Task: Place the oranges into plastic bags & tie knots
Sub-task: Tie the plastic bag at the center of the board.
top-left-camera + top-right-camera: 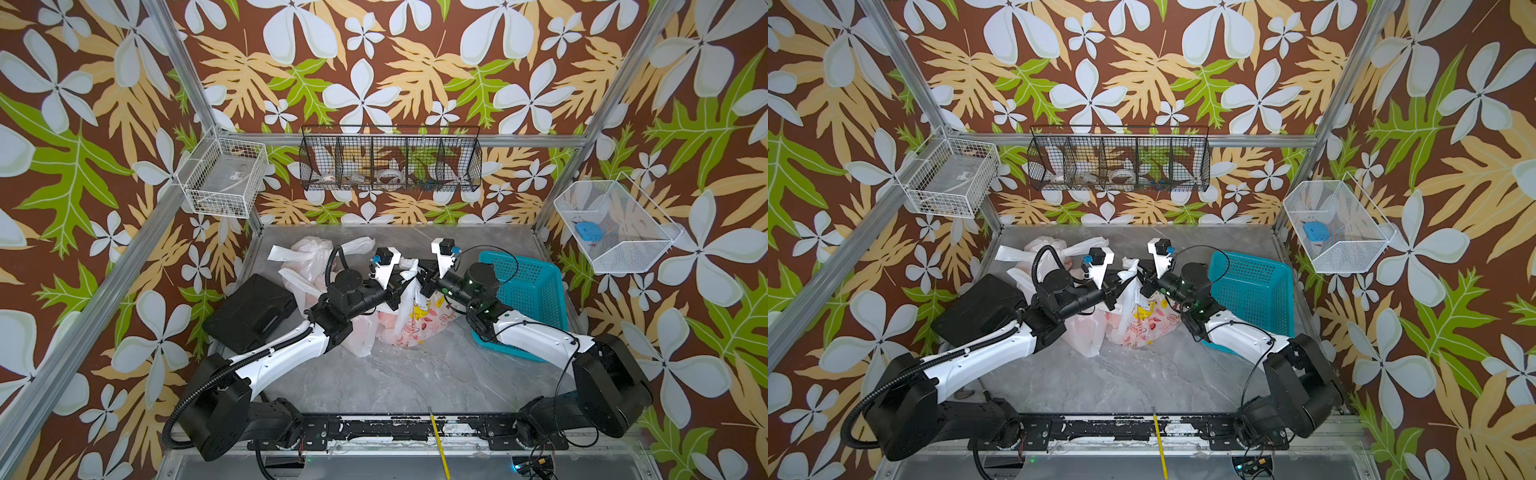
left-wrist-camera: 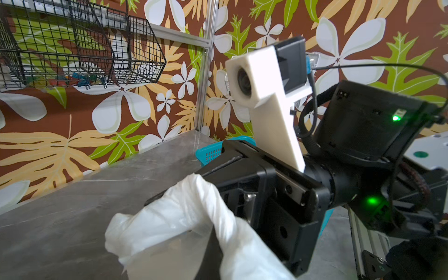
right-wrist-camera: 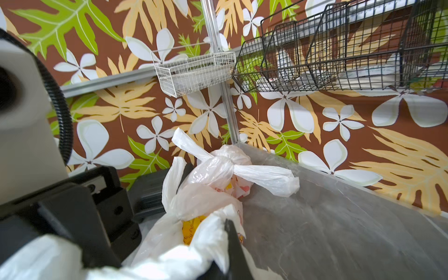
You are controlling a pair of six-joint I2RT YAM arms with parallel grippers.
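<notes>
1. Thin translucent white carrier bag with red and yellow cartoon prints (image 1: 419, 322) sits mid-worktop (image 1: 415, 374), between the two arms; oranges not visible, presumably inside
2. State: left claw (image 1: 400, 286) pressed together, pinching a white handle strip (image 2: 184, 218); right claw (image 1: 423, 277) likewise clamped on bag plastic (image 3: 213, 228)
3. Claws face each other, almost touching, just above the bag mouth; handles run up from the bag into both. Neither arm nearer
4. Judgement: knot not yet formed here; a tied bag (image 3: 226, 162) lies behind
</notes>
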